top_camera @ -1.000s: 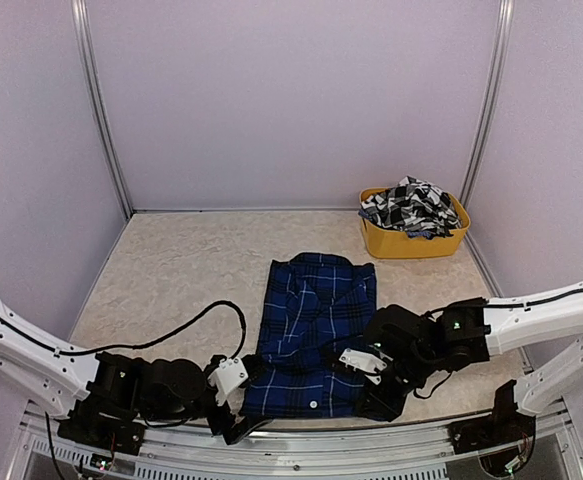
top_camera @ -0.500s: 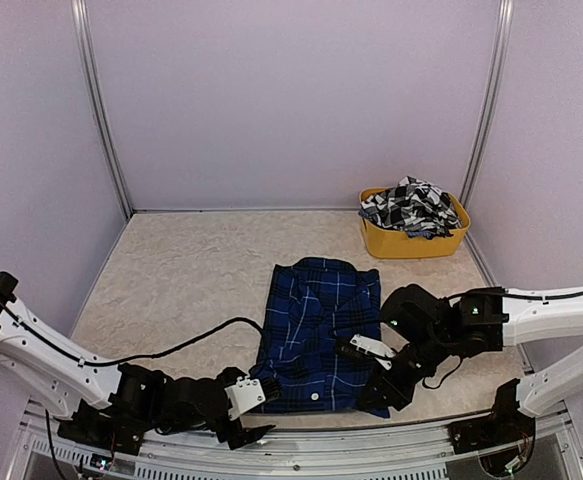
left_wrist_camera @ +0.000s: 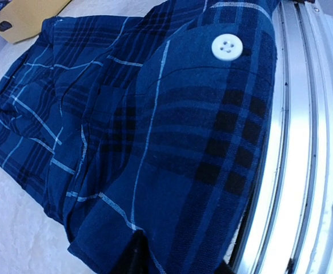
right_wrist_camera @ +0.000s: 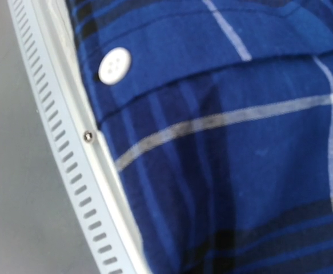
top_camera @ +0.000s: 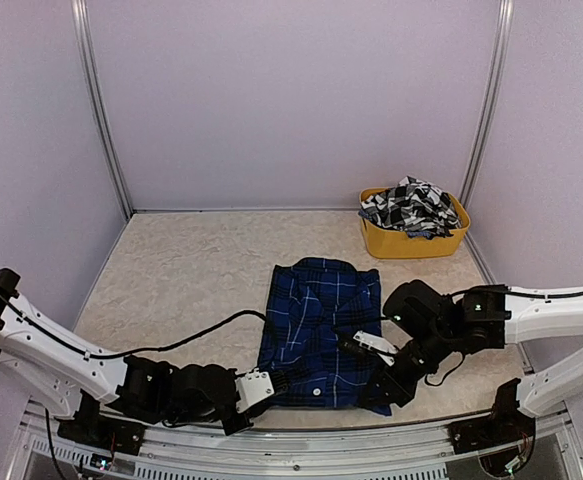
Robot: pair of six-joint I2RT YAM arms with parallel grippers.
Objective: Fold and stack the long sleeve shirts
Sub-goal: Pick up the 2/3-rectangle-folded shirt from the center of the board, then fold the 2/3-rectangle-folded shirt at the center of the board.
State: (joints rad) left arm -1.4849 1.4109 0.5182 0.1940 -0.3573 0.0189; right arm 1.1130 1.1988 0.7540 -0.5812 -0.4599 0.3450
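The blue shirt (top_camera: pixel 319 330) lay flat-ish on the tabletop (top_camera: pixel 181 270), collar toward the back wall, near hem right along the metal rail (left_wrist_camera: pixel 292 142); a white button (left_wrist_camera: pixel 227 47) sat on the folded cloth by that hem. The black-and-white checked shirt (top_camera: pixel 411 205) was bunched up in the yellow tub (top_camera: pixel 416 245) at the far right. The left end effector (top_camera: pixel 279 384) was low at the near-left corner of the blue shirt; its fingers were a little apart. The right end effector (top_camera: pixel 373 388) was at the near-right corner, fingers together; whether any cloth was pinched, no idea.
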